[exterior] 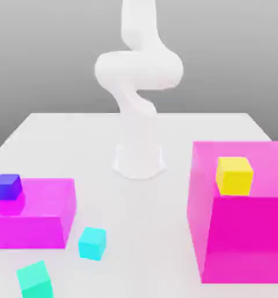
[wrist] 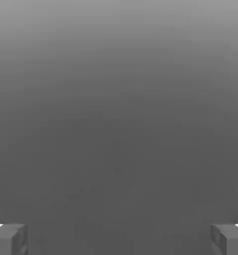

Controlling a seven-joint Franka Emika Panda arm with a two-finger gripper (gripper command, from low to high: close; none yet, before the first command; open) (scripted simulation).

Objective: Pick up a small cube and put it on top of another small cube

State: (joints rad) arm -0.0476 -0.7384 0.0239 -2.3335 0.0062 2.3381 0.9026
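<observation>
Hand (wrist: pixel 119 239) is wide open, nothing between the fingers (wrist: pixel 10 240); the hand view has both fingertips against plain grey background. White arm (exterior: pixel 138 87) stands upright from its base at the middle of the worktop (exterior: pixel 135 204).

Cyan cube (exterior: pixel 92 242) sits on the worktop near the front edge, just off the front corner of the low magenta block (exterior: pixel 34 214), not touching it. Yellow cube (exterior: pixel 234 175) sits on top of the tall magenta block (exterior: pixel 243 221) at the exterior view's right, well apart from the cyan one.

Dark blue cube (exterior: pixel 7 187) sits on the low magenta block's top, at its far corner. Green-teal cube (exterior: pixel 35 280) lies at the worktop's front edge, near the cyan cube.
</observation>
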